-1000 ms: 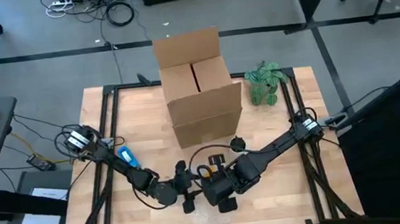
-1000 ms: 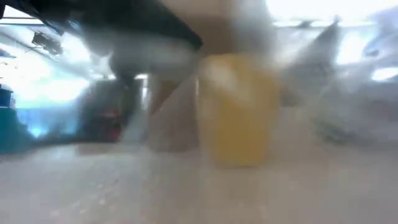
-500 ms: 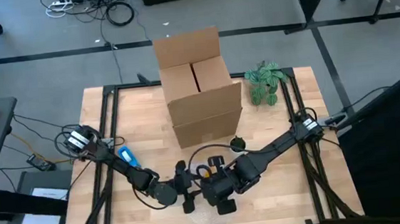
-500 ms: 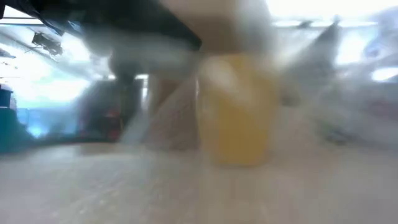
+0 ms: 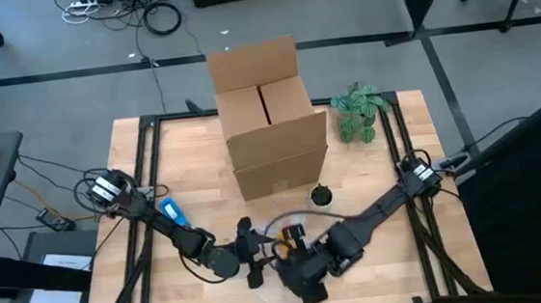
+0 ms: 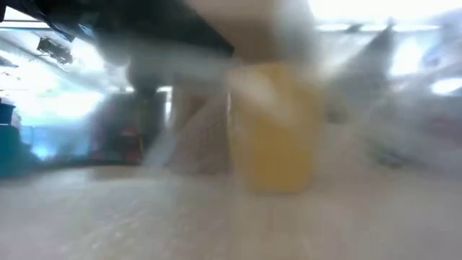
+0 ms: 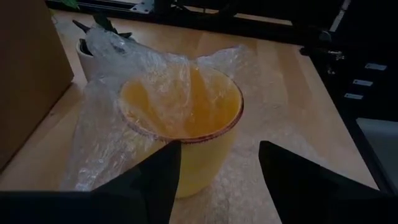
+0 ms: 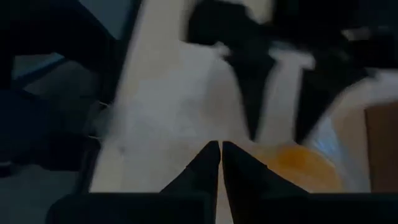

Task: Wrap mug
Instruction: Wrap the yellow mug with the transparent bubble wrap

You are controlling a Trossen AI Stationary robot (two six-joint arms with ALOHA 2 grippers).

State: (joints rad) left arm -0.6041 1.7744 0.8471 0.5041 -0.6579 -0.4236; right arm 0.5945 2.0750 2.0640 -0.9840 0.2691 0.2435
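A yellow mug (image 7: pixel 186 112) stands upright near the table's near edge (image 5: pixel 285 237) on a sheet of clear bubble wrap (image 7: pixel 106 143). One part of the wrap is drawn up over the rim and tucked into the mug's mouth. My left gripper (image 5: pixel 254 254) is on the mug's left, open, with its fingers (image 7: pixel 158 177) spread narrower than the mug. My right gripper (image 5: pixel 305 277) sits shut on the mug's near right side. In the right wrist view (image 8: pixel 221 158) the mug (image 8: pixel 305 165) lies off to one side of it. My left gripper: I cannot tell whether one finger (image 7: pixel 165 162) touches the mug's wall; the other finger stands clear of it. My right gripper: the blurred wrist view does not show whether any wrap lies between its shut fingers.
A cardboard box (image 5: pixel 268 123) with open flaps stands at the far middle of the table. A small green plant (image 5: pixel 358 114) is at its right, and a small dark object (image 5: pixel 321 196) lies in front of the box. Bare wood lies left and right.
My right gripper has drawn back from the mug toward the table's near edge, still shut. The mug and my left gripper have stayed where they were.
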